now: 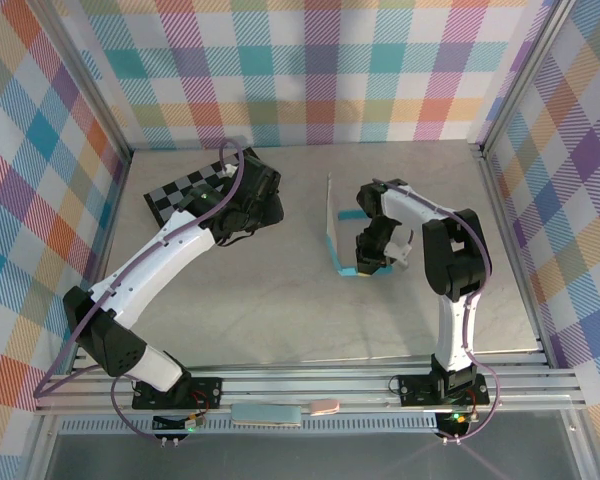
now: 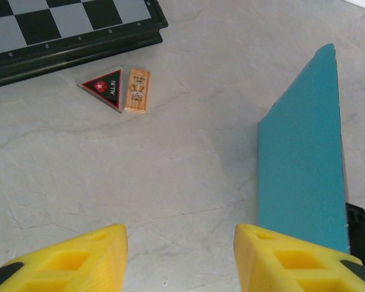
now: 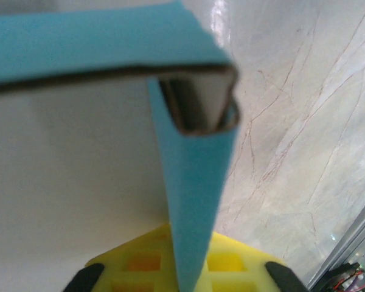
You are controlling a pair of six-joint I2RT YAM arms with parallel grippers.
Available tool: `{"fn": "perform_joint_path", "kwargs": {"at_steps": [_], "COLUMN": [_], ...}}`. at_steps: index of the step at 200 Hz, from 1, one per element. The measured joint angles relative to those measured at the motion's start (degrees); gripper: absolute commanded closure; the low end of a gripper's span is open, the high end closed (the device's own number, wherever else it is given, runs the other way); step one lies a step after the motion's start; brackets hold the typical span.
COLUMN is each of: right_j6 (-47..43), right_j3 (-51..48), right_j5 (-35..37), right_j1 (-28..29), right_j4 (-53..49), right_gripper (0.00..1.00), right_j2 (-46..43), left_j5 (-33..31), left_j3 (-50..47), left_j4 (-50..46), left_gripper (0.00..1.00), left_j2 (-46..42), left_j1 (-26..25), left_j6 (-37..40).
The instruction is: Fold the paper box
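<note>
Right gripper [image 3: 182,277] straddles a flap of the turquoise-blue thin-card paper box [image 3: 194,182]; it pinches it. Left gripper [image 2: 179,246] stands spread.

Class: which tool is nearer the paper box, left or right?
Right. The right tool is up against the paper box at its blue flap; the left tool stands apart to the box's left, beside the checkerboard.
</note>
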Motion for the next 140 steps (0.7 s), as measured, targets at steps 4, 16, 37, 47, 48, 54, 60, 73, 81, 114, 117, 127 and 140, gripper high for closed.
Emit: {"fn": "perform_joint_path", "kwargs": {"at_steps": [4,16,37,47,48,54,60,73,81,114,117,127,140], "right_j6": [0.72,1.51,2.36,2.01,1.86,1.53,1.01,-0.96,-2.97,-13.25,-14.27,-19.91,-28.50], "right_j3": [-0.37,-1.05,-1.18,-1.18,-1.18,-1.18,-1.07,-0.20,0.94,6.01,6.23,6.47,6.47], "right_j5": [-0.22,-0.98,-1.20,-0.94,-0.92,-0.59,-0.02,1.68,3.08,8.41,8.66,9.75,9.86], "right_j1": [0.00,0.00,-0.02,-0.11,-0.13,-0.20,-0.31,-0.68,-1.09,-3.30,-3.52,-4.17,-4.79], "right_j4": [0.37,1.27,2.54,3.04,3.06,3.30,3.30,2.89,2.51,3.50,3.80,5.66,8.79], "right_gripper": [0.67,0.53,0.38,0.33,0.32,0.29,0.27,0.23,0.21,0.20,0.20,0.22,0.26], "right_j2": [0.00,0.00,-0.07,-0.35,-0.35,-0.74,-1.31,-2.80,-3.96,-11.19,-11.91,-14.95,-18.10], "left_j5": [0.24,0.63,1.18,1.53,1.53,1.81,2.03,2.62,3.17,6.45,6.93,8.52,10.95], "left_j3": [0.00,0.00,0.00,0.00,0.00,0.00,0.00,0.00,0.00,-0.28,-0.37,-0.85,-2.01], "left_j4": [0.00,0.02,0.02,0.09,0.09,0.15,0.20,0.22,0.37,3.37,4.07,6.21,9.42], "left_gripper": [0.51,0.51,0.51,0.51,0.51,0.51,0.51,0.51,0.51,0.51,0.51,0.52,0.53], "left_j2": [0.00,0.00,0.02,0.09,0.09,0.15,0.24,0.46,0.55,0.76,0.76,0.76,0.72], "left_j1": [0.00,0.00,0.00,0.00,0.00,0.00,0.00,0.00,0.00,0.00,0.00,0.00,0.00], "left_j6": [0.02,0.17,0.28,0.42,0.44,0.48,0.57,0.87,1.11,2.47,2.67,3.28,4.11]}}
